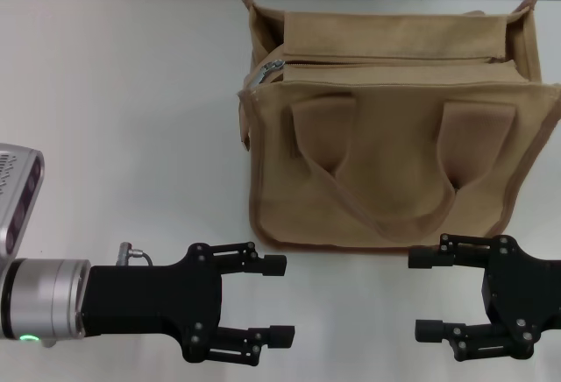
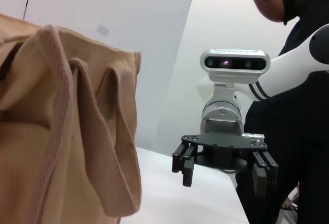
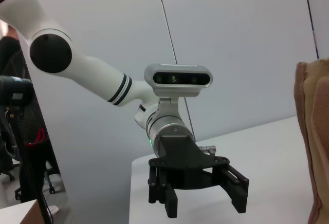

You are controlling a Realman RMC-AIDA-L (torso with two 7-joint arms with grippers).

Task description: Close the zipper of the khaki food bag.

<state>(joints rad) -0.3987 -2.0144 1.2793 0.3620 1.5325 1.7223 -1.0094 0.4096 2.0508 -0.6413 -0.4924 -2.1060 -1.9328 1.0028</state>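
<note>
Khaki food bag (image 1: pixel 394 172) upright on white surface (image 1: pixel 123 119), zipper (image 1: pixel 386 62) unclosed (slider at bag's left end). Left hand (image 1: pixel 272 301) and right hand (image 1: pixel 425 294) wide, empty, near bag's front; task unstarted.

— What's filling the near side of the left wrist view?

— The khaki food bag (image 2: pixel 61 131), very close up: tan canvas folds, a ribbed fabric handle (image 2: pixel 59 106) looping down its side, and a trimmed corner edge hanging over the white table (image 2: pixel 205 193).

— And beyond it?

— The right gripper (image 2: pixel 224 172), close in front of the bag, hovering just over the table with its black fingers (image 2: pixel 187 165) spread wide and nothing between them. Above it sits a silver wrist and a grey camera module (image 2: pixel 234 62) on a white arm with black bands.

— Anyone behind?

— A person in black (image 2: pixel 293 131) stands close behind that arm, one hand raised.
</note>
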